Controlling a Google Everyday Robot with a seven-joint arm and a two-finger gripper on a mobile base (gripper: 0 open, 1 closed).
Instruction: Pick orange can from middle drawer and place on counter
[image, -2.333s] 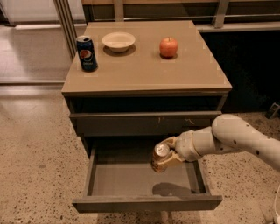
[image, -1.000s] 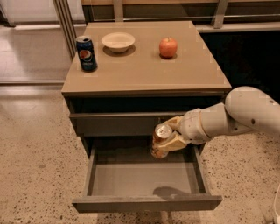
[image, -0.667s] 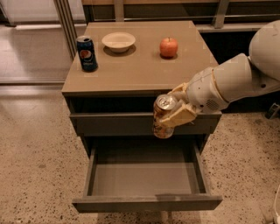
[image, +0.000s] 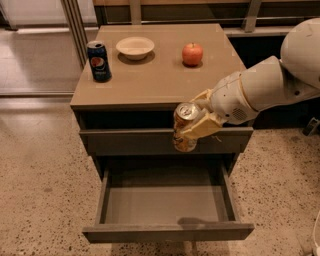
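My gripper (image: 196, 124) is shut on the orange can (image: 183, 131), a small orange-brown can with a silver top. I hold it upright in the air in front of the cabinet, just below the front edge of the counter (image: 150, 82) and above the open middle drawer (image: 167, 202). The drawer is pulled far out and its grey inside holds nothing. My white arm (image: 265, 85) reaches in from the right.
On the counter stand a dark blue Pepsi can (image: 99, 61) at the left, a pale bowl (image: 135, 48) at the back middle and a red apple (image: 192, 54) at the back right. The closed upper drawer front (image: 130, 141) lies behind the can. Speckled floor surrounds the cabinet.
The gripper has lifted the orange can out of the middle drawer and raised it up to just under the counter's front edge. The drawer stays open.
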